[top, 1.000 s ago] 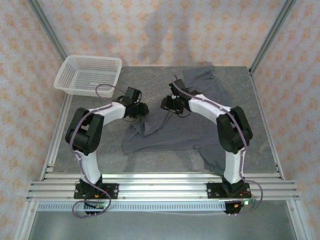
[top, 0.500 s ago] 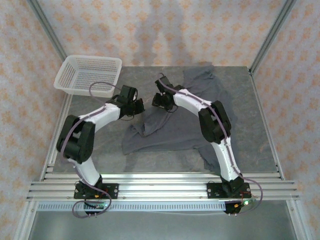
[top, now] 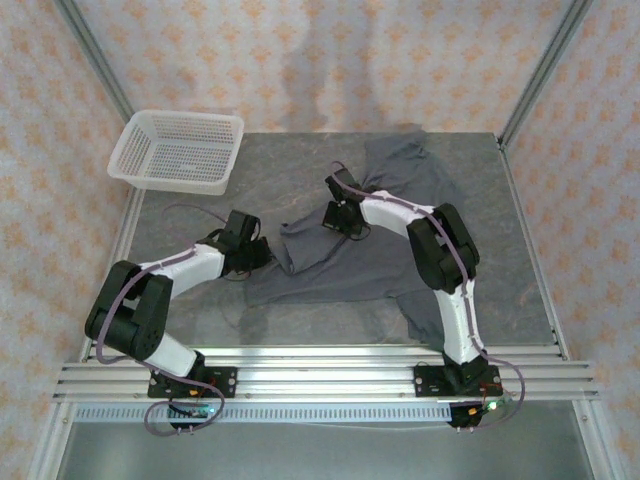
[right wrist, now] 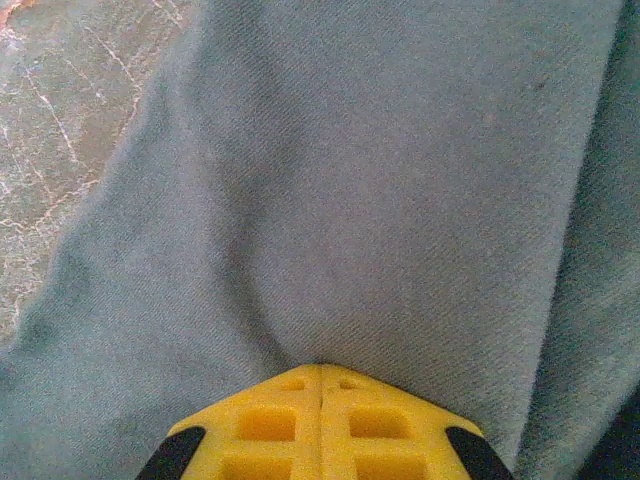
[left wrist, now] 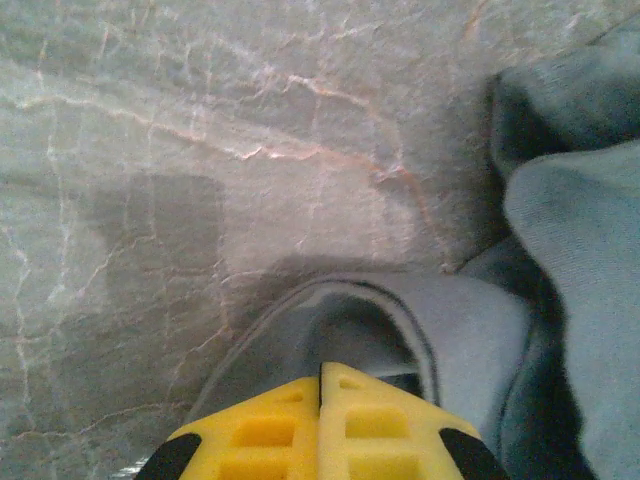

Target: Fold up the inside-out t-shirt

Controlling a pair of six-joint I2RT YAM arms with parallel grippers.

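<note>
The inside-out t-shirt (top: 365,262), dark slate-grey and wrinkled, lies crumpled across the middle and right of the table, with one part reaching the back edge and another hanging toward the front rail. My left gripper (top: 256,256) is low at the shirt's left edge. Its yellow fingers (left wrist: 350,420) are shut, with a curved hem of the t-shirt (left wrist: 470,320) bunched up at their tips. My right gripper (top: 340,217) sits on the shirt's upper middle. It is shut too, its fingers (right wrist: 290,425) pressed together, and a crease in the t-shirt (right wrist: 400,180) runs into the tips.
A white mesh basket (top: 180,150) stands at the back left corner. Bare grey marbled tabletop (top: 190,205) lies between it and the shirt. Metal frame posts and patterned walls close in the sides and back; an aluminium rail (top: 320,375) runs along the front.
Both grippers have shut. The left arm has swung toward the front left, to the shirt's left edge. The right gripper came down onto the cloth.
</note>
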